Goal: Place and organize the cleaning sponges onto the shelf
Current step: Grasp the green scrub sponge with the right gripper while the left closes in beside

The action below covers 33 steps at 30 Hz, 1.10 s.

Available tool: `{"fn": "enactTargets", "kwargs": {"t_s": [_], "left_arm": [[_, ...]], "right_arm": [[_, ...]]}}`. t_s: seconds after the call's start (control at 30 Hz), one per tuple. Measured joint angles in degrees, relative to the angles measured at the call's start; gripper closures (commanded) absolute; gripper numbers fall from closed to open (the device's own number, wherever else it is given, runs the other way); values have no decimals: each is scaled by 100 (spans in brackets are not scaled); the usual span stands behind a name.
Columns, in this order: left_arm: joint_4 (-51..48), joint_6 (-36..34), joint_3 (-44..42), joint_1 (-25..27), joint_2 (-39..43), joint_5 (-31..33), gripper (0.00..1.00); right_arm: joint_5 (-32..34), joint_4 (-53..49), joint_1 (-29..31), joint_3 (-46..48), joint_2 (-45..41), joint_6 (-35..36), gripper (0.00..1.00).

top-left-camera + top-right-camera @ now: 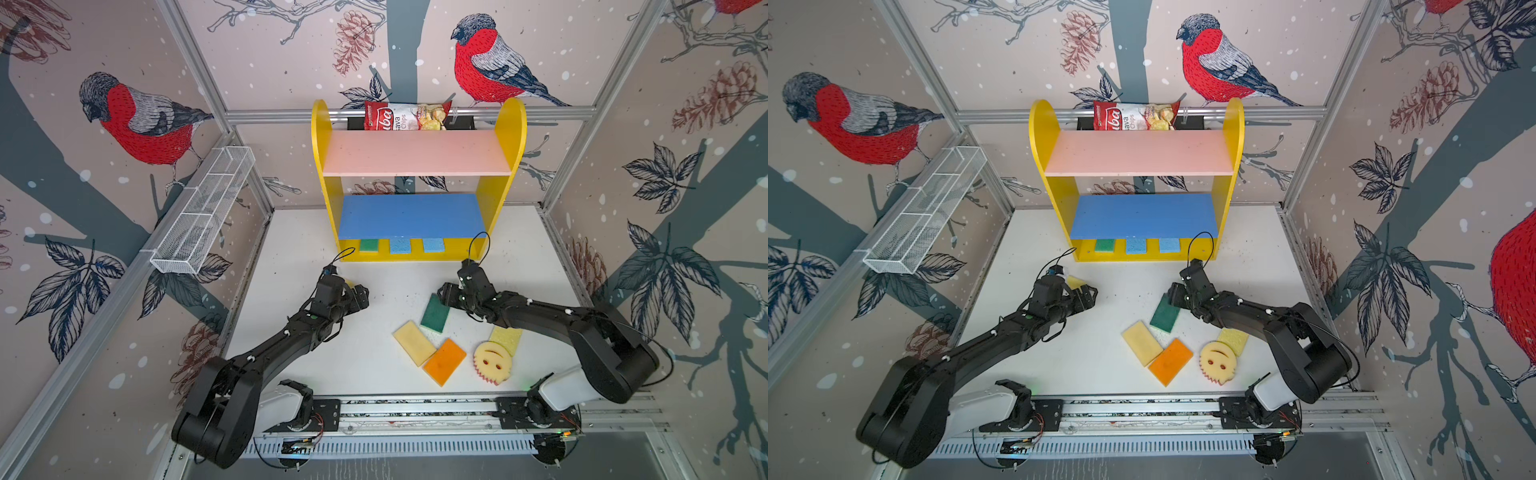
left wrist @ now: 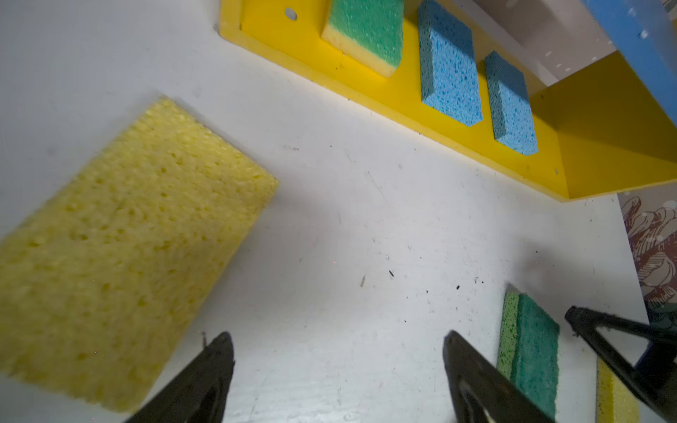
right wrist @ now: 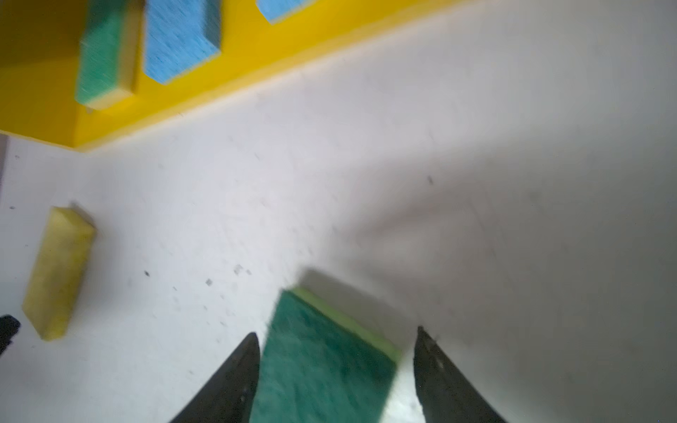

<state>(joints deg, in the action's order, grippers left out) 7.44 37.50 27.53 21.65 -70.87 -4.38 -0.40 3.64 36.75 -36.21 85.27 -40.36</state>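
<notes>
The shelf [image 1: 415, 153] stands at the back; its yellow base holds one green sponge [image 1: 368, 245] and two blue sponges [image 1: 400, 245]. My left gripper [image 2: 337, 337] is open over bare table, beside a yellow sponge [image 2: 128, 249]. My right gripper [image 3: 336, 331] is open, its fingers straddling a dark green sponge [image 3: 326, 359] that lies on the table [image 1: 434, 314]. Nearer the front lie a pale yellow sponge [image 1: 414, 343], an orange one [image 1: 444, 361], the round smiley sponge [image 1: 492, 362], and a yellow-green one [image 1: 507, 338] partly under the right arm.
A red-and-white chips bag [image 1: 405, 116] sits in a black basket [image 1: 357, 122] behind the shelf's top. A white wire basket [image 1: 203, 212] hangs on the left wall. The arms' rail [image 1: 415, 409] runs along the table's front edge.
</notes>
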Motion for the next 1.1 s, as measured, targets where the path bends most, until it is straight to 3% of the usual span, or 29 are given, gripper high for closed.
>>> {"fn": "enactTargets", "kwargs": {"t_s": [0.13,0.23,0.3,0.37,0.43,0.57,0.8,1.1], "left_arm": [[326,2,160,83,-382,-205,14],[426,4,205,103,-490,-348,14],[433,2,205,103,-470,-422,14],[435,0,168,107,-382,-435,14],[431,0,109,107,-278,-433,14],[402,0,-46,107,-44,-398,15],[407,0,-138,107,310,-391,15],[1193,313,-278,107,723,-1106,9]], "right_arm": [[-57,61,197,118,103,-271,35],[-133,365,299,-142,507,-356,41],[-208,557,330,-315,776,-396,52],[-299,715,330,-496,1049,-450,72],[-354,723,341,-656,1246,-474,84],[-435,640,400,-1036,1453,-446,99],[-437,573,496,-1639,1386,-138,100],[-605,852,793,-2162,1130,299,100]]}}
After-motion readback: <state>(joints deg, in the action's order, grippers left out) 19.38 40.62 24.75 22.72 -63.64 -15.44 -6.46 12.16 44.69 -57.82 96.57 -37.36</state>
